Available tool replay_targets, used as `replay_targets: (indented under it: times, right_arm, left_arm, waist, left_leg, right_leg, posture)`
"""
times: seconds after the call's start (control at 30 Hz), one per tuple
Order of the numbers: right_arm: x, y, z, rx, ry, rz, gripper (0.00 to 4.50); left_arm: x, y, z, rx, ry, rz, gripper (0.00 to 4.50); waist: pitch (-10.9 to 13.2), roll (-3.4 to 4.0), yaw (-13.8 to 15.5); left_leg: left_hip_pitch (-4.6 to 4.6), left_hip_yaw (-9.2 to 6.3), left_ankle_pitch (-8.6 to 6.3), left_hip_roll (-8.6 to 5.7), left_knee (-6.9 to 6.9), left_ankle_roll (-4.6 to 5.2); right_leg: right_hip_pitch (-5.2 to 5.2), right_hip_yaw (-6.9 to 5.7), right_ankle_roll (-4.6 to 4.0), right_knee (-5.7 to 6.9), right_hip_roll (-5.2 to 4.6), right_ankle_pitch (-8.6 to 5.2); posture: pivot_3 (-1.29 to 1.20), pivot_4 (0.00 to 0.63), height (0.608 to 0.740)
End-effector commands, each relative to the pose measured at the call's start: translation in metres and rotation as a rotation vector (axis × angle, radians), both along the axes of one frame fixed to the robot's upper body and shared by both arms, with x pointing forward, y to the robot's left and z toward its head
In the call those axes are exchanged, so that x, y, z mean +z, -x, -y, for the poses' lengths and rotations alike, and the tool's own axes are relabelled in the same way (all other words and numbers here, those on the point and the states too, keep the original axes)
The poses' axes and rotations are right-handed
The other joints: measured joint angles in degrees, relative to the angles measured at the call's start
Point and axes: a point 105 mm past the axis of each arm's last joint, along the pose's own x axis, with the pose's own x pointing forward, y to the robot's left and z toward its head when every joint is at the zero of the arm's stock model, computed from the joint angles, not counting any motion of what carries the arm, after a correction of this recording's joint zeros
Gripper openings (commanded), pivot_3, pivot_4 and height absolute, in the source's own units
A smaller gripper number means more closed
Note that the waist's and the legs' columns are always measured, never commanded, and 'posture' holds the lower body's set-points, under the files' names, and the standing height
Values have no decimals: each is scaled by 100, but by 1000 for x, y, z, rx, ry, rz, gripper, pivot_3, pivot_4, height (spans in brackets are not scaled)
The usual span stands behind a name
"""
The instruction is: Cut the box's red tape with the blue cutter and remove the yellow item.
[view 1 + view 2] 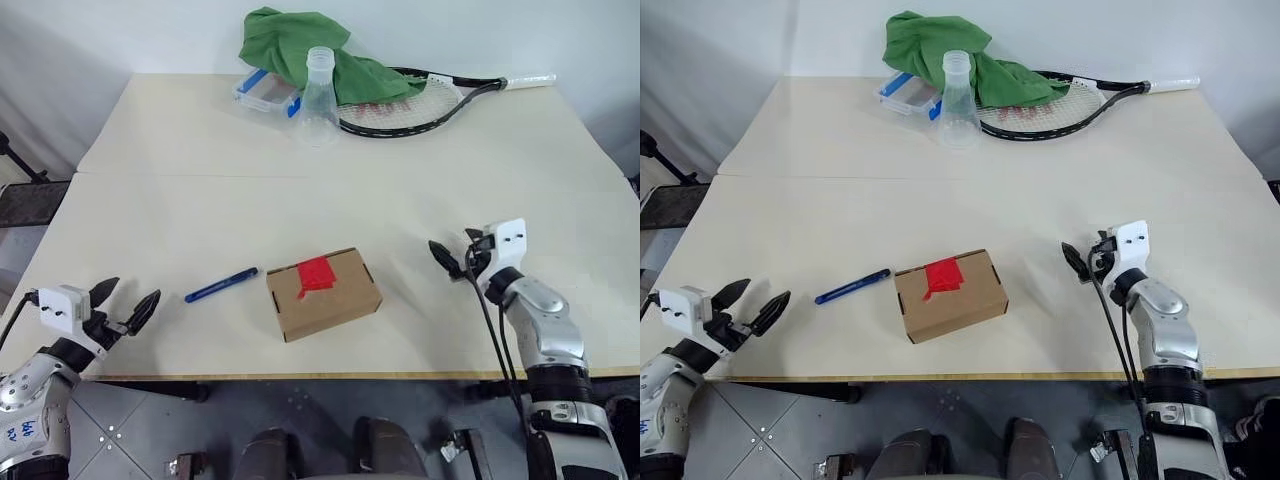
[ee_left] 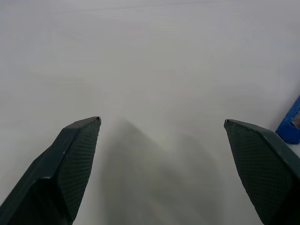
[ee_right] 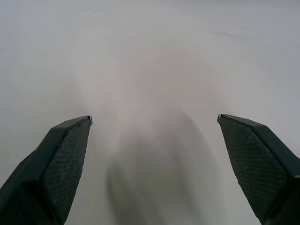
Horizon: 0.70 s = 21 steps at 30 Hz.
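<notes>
Left gripper (image 1: 127,300) and right gripper (image 1: 456,250): both spread wide, empty, flanking the closed box (image 1: 324,294) with red tape (image 1: 316,273) intact; blue cutter (image 1: 221,285) lying just left of it, slim and flat, liable to skid when pinched.

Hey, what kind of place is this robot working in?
Probably a lab or test room: a plain table with staged props, a taped cardboard box, a blue cutter, a clear flask and a racket.

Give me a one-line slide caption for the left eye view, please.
Closed cardboard box sealed with red tape, blue cutter beside it, both grippers open and empty.
</notes>
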Motion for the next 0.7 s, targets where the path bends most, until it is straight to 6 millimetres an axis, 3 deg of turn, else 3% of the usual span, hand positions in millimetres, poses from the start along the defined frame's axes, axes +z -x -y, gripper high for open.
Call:
replay_targets:
  times: [0.03,0.27,0.4,0.5,0.57,0.7]
  right_arm:
    - [20,1,5,12,17,60,4500]
    - [30,9,1,69,59,55,4500]
    - [41,16,-5,122,108,31,4500]
    - [47,18,-13,171,168,39,4500]
    - [49,23,-25,234,167,17,4500]
    - [51,32,-44,329,189,-32,3242]
  left_arm:
    - [16,3,-6,7,-56,56,4475]
    - [35,0,1,-31,-27,69,4475]
    - [44,5,30,-177,-33,-30,4475]
    - [55,8,46,-289,-16,0,4475]
    - [56,9,58,-338,9,-7,4097]
    - [52,20,91,-486,61,-77,2966]
  waist:
    - [0,0,0]
    - [0,0,6]
    - [2,2,3]
    - [1,3,3]
    - [2,3,4]
    - [2,3,6]
  left_leg:
    - [0,0,0,0,0,0]
    - [-1,-1,0,0,0,0]
    - [-5,-3,0,1,1,0]
    - [-5,-1,0,0,1,0]
    - [-4,-1,0,2,2,0]
    - [-6,1,0,1,2,0]
  right_leg:
    - [0,0,0,0,0,0]
    - [0,2,0,-1,-1,0]
    - [-3,3,0,-2,-1,0]
    - [-3,9,0,-2,0,0]
    - [-2,9,-1,-4,2,0]
    - [-5,11,-1,-5,3,0]
  posture:
    - [0,150,740]
    - [0,150,740]
    - [0,150,740]
    - [0,150,740]
    - [0,150,740]
    - [0,150,740]
